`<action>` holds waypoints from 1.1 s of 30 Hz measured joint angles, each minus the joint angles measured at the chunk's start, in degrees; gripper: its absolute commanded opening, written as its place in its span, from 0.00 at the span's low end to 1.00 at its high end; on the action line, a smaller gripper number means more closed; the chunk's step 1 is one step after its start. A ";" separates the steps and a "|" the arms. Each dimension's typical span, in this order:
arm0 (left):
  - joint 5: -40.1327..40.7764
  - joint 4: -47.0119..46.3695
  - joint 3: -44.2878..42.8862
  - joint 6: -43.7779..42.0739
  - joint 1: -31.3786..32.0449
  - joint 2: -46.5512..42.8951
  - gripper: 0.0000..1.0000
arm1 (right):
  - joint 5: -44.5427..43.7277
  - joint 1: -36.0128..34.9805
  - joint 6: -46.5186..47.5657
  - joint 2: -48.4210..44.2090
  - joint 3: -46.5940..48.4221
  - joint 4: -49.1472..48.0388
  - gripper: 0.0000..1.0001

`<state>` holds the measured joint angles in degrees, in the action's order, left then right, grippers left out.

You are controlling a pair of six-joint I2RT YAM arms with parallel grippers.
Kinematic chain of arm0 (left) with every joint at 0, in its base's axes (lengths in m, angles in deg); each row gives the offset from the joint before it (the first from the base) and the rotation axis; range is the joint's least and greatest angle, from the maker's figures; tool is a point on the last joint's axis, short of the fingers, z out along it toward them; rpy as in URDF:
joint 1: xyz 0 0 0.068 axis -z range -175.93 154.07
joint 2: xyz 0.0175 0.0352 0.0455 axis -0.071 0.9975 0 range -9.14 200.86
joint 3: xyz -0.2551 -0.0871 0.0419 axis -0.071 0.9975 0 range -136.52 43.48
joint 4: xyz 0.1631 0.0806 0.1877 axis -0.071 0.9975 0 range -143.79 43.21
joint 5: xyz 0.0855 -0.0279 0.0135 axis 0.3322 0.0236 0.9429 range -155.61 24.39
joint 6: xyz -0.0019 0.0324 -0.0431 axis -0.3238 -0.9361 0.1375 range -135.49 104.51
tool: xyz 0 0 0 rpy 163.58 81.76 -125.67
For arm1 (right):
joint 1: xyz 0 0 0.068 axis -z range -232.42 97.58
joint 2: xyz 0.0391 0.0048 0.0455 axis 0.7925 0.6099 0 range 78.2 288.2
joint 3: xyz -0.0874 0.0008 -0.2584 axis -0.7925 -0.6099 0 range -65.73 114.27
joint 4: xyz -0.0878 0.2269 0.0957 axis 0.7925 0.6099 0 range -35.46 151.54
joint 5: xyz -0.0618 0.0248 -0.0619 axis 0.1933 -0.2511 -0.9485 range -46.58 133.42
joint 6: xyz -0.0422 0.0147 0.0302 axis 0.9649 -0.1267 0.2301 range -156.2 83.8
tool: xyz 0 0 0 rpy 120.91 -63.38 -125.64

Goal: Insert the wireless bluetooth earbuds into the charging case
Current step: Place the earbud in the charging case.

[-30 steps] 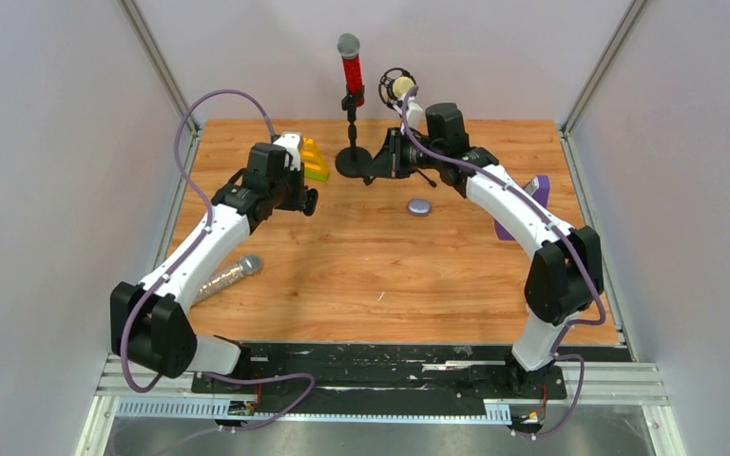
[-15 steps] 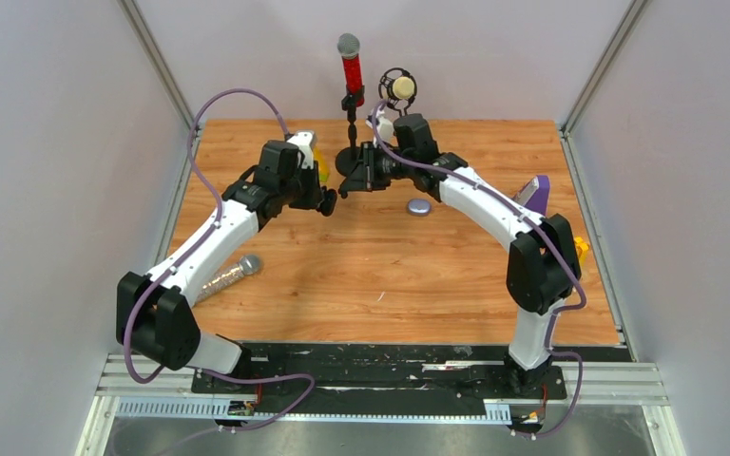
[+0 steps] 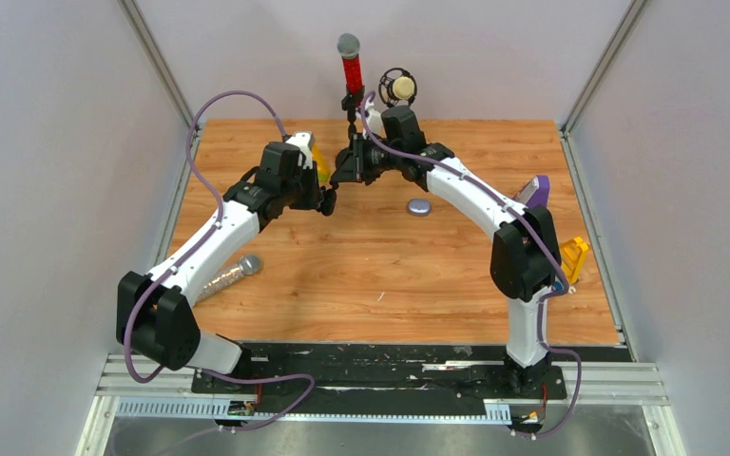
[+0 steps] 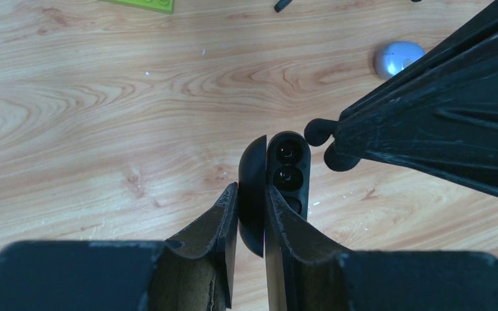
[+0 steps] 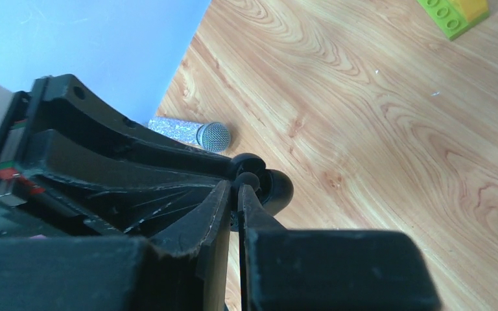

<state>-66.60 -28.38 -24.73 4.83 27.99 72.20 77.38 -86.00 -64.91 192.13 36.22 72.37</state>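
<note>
My left gripper (image 4: pixel 251 191) is shut on the lid of a black charging case (image 4: pixel 290 170). The case hangs open above the table, its dark sockets facing the left wrist camera. My right gripper (image 5: pixel 236 188) is shut on a small black earbud (image 5: pixel 246 170), whose rounded ends (image 4: pixel 321 133) sit just right of the case's upper socket, almost touching its edge. In the top view both grippers meet at the back centre, the left gripper (image 3: pixel 327 201) just below the right gripper (image 3: pixel 337 179). A pale purple oval case (image 3: pixel 419 206) lies shut on the wood nearby.
A red microphone on a stand (image 3: pixel 351 71) and a cream microphone in a shock mount (image 3: pixel 400 88) stand right behind the grippers. A glittery silver microphone (image 3: pixel 223 276) lies front left. A green and yellow brick (image 3: pixel 316 163) sits behind the left arm. Purple (image 3: pixel 539 190) and yellow (image 3: pixel 572 256) items lie at the right edge.
The right arm has swung left, bringing the earbud up to the open case. The left gripper shifted slightly right with the case and then held still.
</note>
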 measured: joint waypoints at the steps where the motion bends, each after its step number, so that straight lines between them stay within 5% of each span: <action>1: 0.17 0.02 0.02 0.02 0.00 0.00 0.27 | 0.00 -0.09 -0.15 0.35 0.11 0.39 0.00; 33: 2.58 0.02 0.02 0.35 0.02 0.00 0.26 | -3.58 -2.29 -2.75 3.96 4.04 4.22 0.00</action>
<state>-64.02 -28.36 -24.71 5.18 28.02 72.20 73.79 -88.30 -67.66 196.09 40.27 76.59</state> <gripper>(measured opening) 0.270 0.086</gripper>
